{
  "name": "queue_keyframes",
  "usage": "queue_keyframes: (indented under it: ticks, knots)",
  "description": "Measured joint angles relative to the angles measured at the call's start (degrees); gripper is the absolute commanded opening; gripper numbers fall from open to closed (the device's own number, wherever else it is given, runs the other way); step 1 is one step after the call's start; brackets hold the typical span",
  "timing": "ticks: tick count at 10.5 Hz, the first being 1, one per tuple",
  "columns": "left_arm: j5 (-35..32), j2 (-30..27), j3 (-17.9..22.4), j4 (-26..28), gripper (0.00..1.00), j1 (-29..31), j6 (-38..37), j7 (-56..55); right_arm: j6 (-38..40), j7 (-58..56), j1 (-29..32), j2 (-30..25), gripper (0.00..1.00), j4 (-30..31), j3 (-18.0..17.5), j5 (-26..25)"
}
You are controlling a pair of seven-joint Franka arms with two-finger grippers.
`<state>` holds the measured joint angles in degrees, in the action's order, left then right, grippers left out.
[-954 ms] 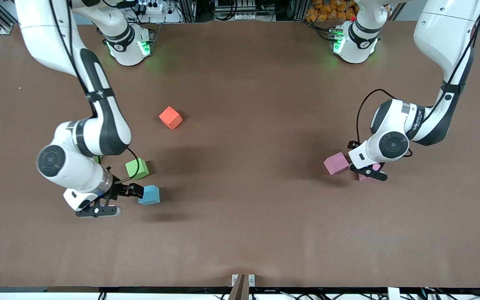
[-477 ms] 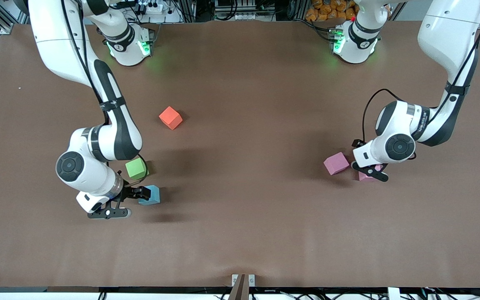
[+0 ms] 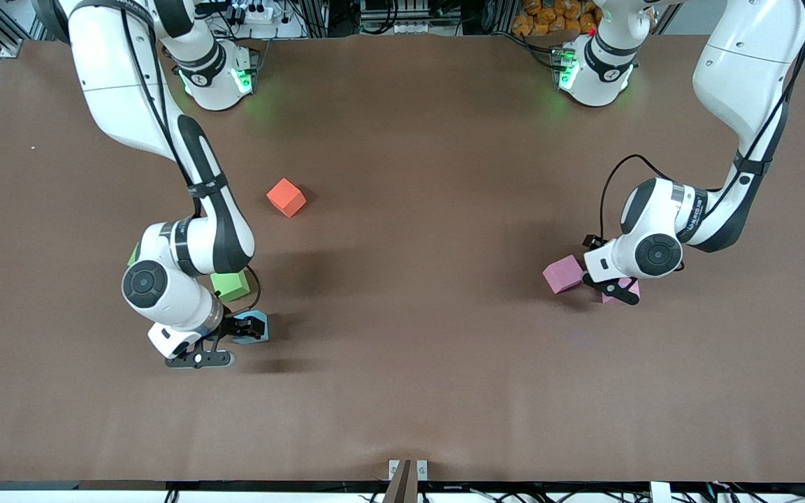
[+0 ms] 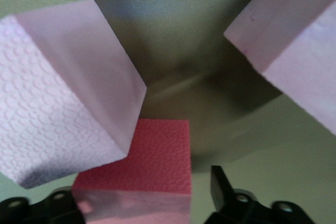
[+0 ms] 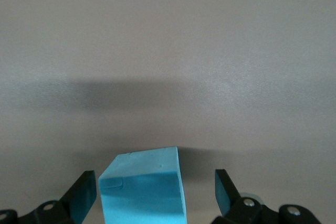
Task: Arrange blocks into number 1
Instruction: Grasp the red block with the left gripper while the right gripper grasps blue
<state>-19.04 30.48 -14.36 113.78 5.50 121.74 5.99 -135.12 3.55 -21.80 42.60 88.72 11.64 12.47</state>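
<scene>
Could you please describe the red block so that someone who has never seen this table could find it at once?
Start at the right arm's base and come toward the front camera over the brown table. The red block sits alone on bare tabletop, farther from the camera than the green block and the light blue block. It is the only red-orange cube standing free of any gripper.

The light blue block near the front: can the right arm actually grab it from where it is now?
Probably yes. The right gripper is coming down above the light blue block, its open fingers lined up with either side of it, nothing between them and the block.
</scene>
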Motion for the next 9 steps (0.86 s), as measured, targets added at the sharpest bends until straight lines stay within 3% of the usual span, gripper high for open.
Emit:
queue_keyframes:
  ticks: [6,9]
  knots:
    - [0.0,-1.5,-0.2,-2.2,0.0,0.1,0.0,-1.7,-1.3,0.1,-0.5,1.3,1.0,-0.2,0.0,0.1]
    - [1.5,-4.9,-4.7,-2.4,0.0,-0.1,-1.6,-9.8,-1.3,0.1,-1.2,1.5,0.97,-0.2,0.0,0.2]
